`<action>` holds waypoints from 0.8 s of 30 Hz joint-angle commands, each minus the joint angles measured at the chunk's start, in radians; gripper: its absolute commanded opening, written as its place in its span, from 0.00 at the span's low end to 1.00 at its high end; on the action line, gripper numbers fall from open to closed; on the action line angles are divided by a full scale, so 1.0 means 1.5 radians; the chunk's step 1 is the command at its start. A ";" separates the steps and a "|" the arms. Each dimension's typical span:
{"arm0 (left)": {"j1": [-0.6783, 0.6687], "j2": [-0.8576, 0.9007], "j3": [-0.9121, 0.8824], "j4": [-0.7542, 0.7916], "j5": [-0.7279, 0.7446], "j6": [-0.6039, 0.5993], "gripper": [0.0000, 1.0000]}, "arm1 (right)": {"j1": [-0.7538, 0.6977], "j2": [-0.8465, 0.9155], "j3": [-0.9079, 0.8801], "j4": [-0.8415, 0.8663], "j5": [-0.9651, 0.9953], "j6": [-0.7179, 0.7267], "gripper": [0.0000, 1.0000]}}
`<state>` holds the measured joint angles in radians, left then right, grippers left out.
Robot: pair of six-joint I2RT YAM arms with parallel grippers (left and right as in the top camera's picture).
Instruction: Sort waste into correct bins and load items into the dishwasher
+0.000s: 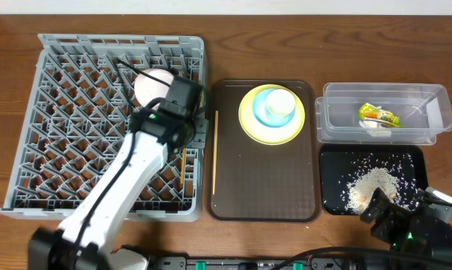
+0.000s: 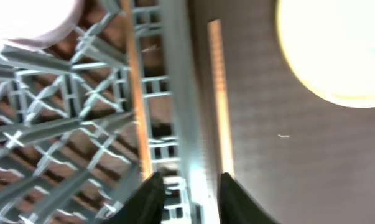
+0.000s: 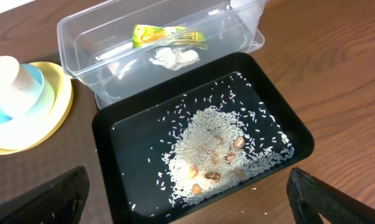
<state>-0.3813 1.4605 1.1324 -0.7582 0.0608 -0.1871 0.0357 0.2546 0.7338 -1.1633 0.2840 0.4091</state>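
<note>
The grey dish rack (image 1: 53, 112) holds a white bowl (image 1: 152, 84) near its back right. My left gripper (image 1: 194, 133) is open and empty and straddles the rack's right wall (image 2: 181, 93). One chopstick (image 2: 137, 112) lies inside the rack, the other (image 2: 219, 106) on the brown tray beside it. The yellow plate (image 1: 249, 124) carries the pale blue cup (image 1: 274, 107). The clear tub (image 1: 428, 112) holds the snack wrapper (image 1: 379, 115) and white scraps (image 3: 173, 57). The black tray (image 1: 334, 161) holds rice leftovers (image 3: 215, 149). My right gripper (image 3: 187, 205) is wide open and empty above its front edge.
The brown serving tray (image 1: 263, 180) lies between the rack and the bins. The clear tub stands behind the black tray at the right. Bare wooden table (image 3: 336, 74) shows to the right of the bins and along the back.
</note>
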 commanded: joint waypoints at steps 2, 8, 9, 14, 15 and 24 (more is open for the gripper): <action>0.003 -0.068 -0.006 -0.003 0.116 -0.003 0.69 | -0.004 0.000 0.003 -0.001 0.004 0.003 0.99; 0.003 -0.078 -0.007 -0.008 0.203 -0.003 0.80 | -0.004 0.000 0.003 -0.001 0.004 0.003 0.99; 0.002 -0.077 -0.008 -0.008 0.217 -0.004 0.66 | -0.004 0.000 0.003 -0.001 0.004 0.003 0.99; -0.017 -0.062 -0.012 -0.008 0.224 -0.014 0.40 | -0.004 0.000 0.003 -0.001 0.004 0.003 0.99; -0.024 -0.059 -0.012 -0.008 0.224 -0.020 0.36 | -0.004 0.000 0.002 -0.001 0.004 0.003 0.99; -0.115 -0.009 -0.012 -0.005 0.085 -0.104 0.21 | -0.004 0.000 0.002 -0.001 0.004 0.003 0.99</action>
<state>-0.5133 1.4174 1.1278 -0.7620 0.3111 -0.2626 0.0357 0.2546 0.7338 -1.1633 0.2840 0.4091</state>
